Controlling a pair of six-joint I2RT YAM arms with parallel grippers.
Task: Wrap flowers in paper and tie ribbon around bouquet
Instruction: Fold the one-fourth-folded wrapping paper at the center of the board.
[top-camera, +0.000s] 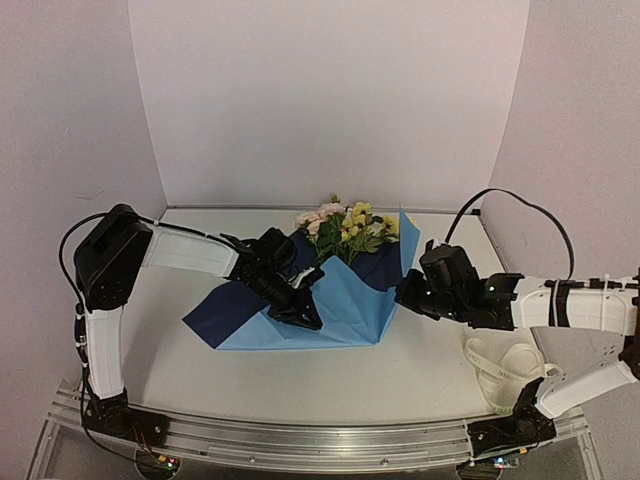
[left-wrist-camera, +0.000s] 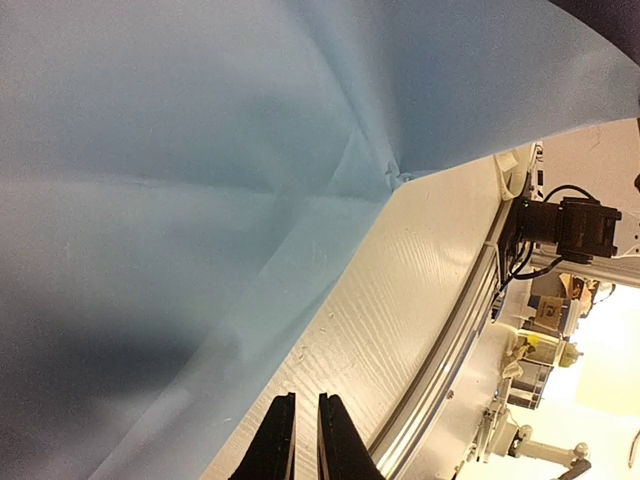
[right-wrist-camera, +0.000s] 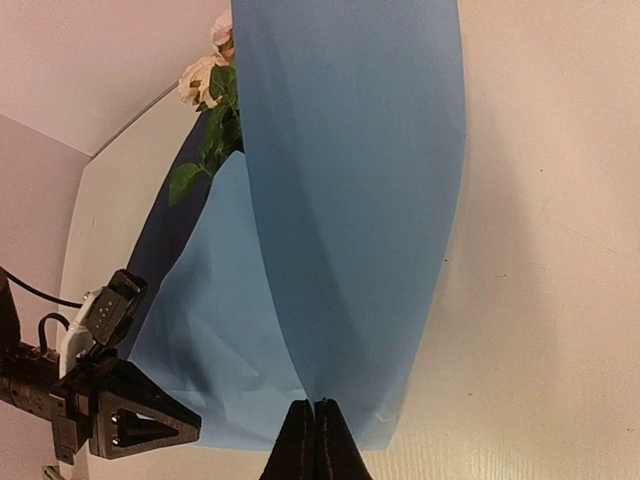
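The blue paper (top-camera: 340, 300) lies folded on the table, its darker reverse showing at the left. The flowers (top-camera: 345, 225), pink and yellow blossoms with green leaves, stick out at its far end. My right gripper (top-camera: 403, 292) is shut on the paper's right flap; in the right wrist view the flap (right-wrist-camera: 350, 200) rises to a crease that runs straight into the closed tips (right-wrist-camera: 315, 405), with the blossoms (right-wrist-camera: 205, 85) beyond. My left gripper (top-camera: 305, 312) hovers over the paper's near left part. In its own view the jaws (left-wrist-camera: 306, 400) stand a narrow slit apart over bare table, beside the paper's edge (left-wrist-camera: 200, 200), holding nothing. The ribbon (top-camera: 500, 365) lies coiled at the near right.
An aluminium rail (top-camera: 300, 440) runs along the table's near edge. White walls (top-camera: 330, 100) close the back and sides. My right arm (top-camera: 570, 300) reaches in from the right above the ribbon. The left gripper's body (right-wrist-camera: 120, 420) shows in the right wrist view.
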